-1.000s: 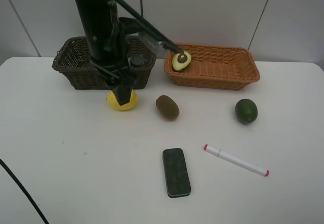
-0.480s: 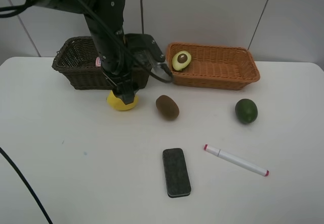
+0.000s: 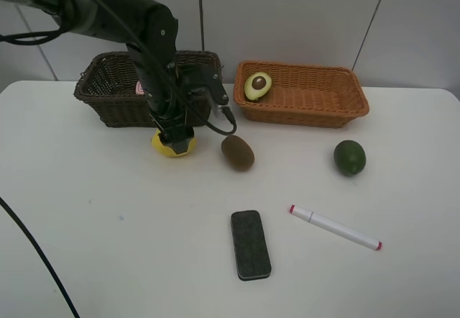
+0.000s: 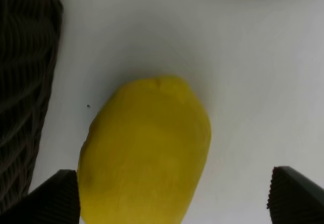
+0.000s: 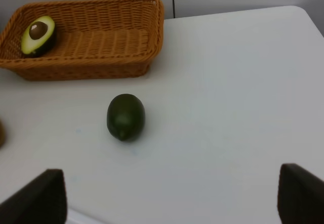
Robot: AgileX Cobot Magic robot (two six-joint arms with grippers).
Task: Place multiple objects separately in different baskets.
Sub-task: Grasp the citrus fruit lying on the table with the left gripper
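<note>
Lemon (image 3: 173,145) sits right under the left claw (image 3: 175,132), at the dark basket's (image 3: 100,96) 6 o'clock. That claw is wide open, one jaw each side.

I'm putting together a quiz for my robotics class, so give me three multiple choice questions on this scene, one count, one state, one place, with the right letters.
1. How many objects lie loose on the white table? A. three B. five C. seven
2. The left claw is: A. open over the yellow lemon B. shut on the lemon C. shut and empty
3. The halved avocado is: A. on the table B. in the left claw C. in the orange-tan basket
Answers: B, since lemon, brown kiwi, round green fruit, black eraser and red-capped marker lie there; A, since its fingers stand wide apart with the lemon between; C, since it rests at one end of that basket.
</note>
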